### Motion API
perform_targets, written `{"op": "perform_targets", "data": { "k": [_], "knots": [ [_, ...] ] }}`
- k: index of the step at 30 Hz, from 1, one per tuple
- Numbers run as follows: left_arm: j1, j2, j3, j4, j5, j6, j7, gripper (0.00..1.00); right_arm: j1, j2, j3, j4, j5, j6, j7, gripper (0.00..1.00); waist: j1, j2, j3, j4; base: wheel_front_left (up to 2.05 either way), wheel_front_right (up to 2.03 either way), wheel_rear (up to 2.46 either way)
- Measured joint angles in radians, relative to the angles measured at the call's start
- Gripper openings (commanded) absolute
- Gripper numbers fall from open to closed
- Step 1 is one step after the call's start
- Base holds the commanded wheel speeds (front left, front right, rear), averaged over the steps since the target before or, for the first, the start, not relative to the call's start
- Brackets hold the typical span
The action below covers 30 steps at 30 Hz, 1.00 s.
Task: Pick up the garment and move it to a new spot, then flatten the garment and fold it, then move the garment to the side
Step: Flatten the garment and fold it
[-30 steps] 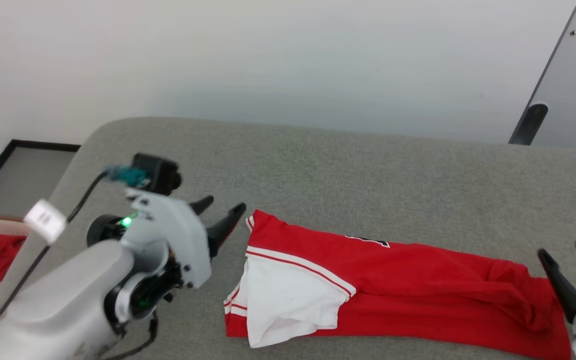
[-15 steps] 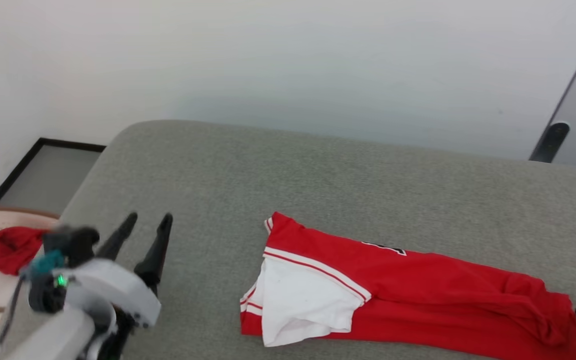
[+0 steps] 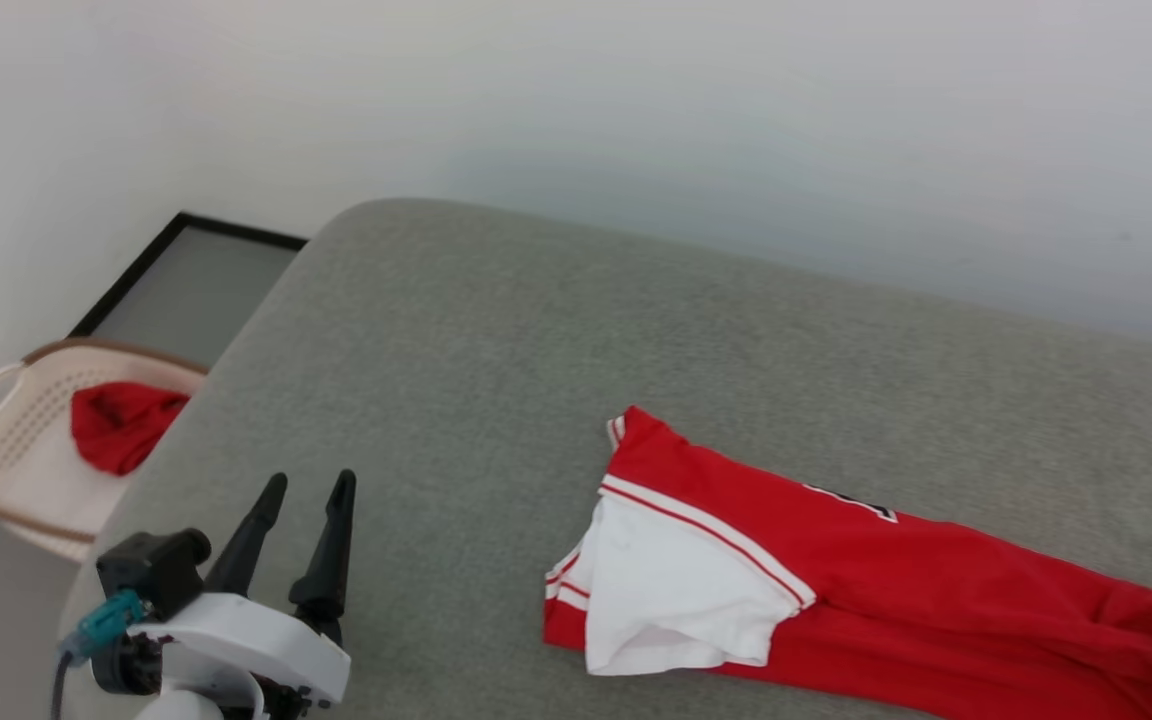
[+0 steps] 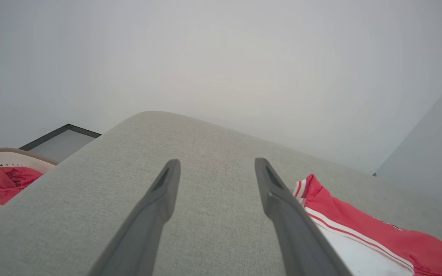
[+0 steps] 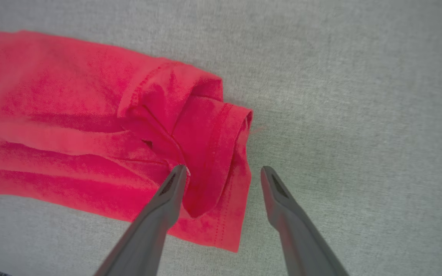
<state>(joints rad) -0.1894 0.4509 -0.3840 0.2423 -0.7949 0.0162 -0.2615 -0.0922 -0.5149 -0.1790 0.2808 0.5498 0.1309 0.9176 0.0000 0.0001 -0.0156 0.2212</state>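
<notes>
The garment (image 3: 886, 590), a red jersey with a white sleeve and striped trim, lies folded into a long strip across the grey cushioned surface (image 3: 496, 340). My left gripper (image 3: 306, 490) stands open at the lower left, well to the left of the garment's sleeve end, with nothing between its fingers. In the left wrist view the left gripper (image 4: 217, 165) points over bare grey fabric, the garment (image 4: 359, 230) at its right. In the right wrist view my right gripper (image 5: 223, 170) is open above the garment's (image 5: 90, 126) red hem end, holding nothing.
A pale laundry basket (image 3: 16, 450) stands on the floor left of the surface, with a small plain red cloth (image 3: 121, 425) in it. A white wall runs behind. A dark skirting edges the grey floor by the corner.
The head camera has swung left, so more of the basket came into view. My left gripper pulled back from the garment's sleeve end to the lower left. The garment lies as before.
</notes>
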Motion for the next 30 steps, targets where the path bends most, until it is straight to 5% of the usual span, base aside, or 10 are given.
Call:
{"op": "perform_targets", "data": {
  "k": [7,8,9,10,18,30],
  "knots": [
    [0.018,-0.086,0.121,-0.001,0.140,-0.034,0.000,1.00,-0.019,0.058,-0.043,0.095,-0.032,0.000,0.067,1.00,0.0001,0.0000,0.025,0.050,0.00,0.00,0.00],
    [0.024,-0.097,0.136,-0.001,0.158,-0.040,0.000,1.00,-0.021,0.063,-0.044,0.106,-0.032,0.000,0.079,0.71,0.0001,0.0000,0.028,0.054,0.00,0.00,0.00],
    [0.031,-0.110,0.150,0.001,0.175,-0.044,0.000,1.00,-0.022,0.067,-0.047,0.118,-0.033,0.000,0.084,0.26,0.0000,0.0000,0.030,0.058,0.00,0.00,0.00],
    [0.036,-0.123,0.159,0.005,0.196,-0.047,0.000,1.00,-0.023,0.070,-0.052,0.124,-0.035,0.000,0.087,0.00,0.0000,0.0000,0.032,0.062,0.00,0.00,0.00],
    [0.069,-0.197,0.260,0.030,0.297,-0.086,0.000,1.00,-0.034,0.074,-0.071,0.131,-0.026,0.000,0.060,0.00,0.0001,0.0000,0.034,0.059,0.00,0.00,0.00],
    [0.087,-0.266,0.361,0.091,0.369,-0.128,0.000,1.00,-0.065,-0.004,-0.125,0.193,-0.032,0.000,-0.053,0.00,0.0001,0.0000,0.016,0.031,0.00,0.00,0.00]
  ]
}}
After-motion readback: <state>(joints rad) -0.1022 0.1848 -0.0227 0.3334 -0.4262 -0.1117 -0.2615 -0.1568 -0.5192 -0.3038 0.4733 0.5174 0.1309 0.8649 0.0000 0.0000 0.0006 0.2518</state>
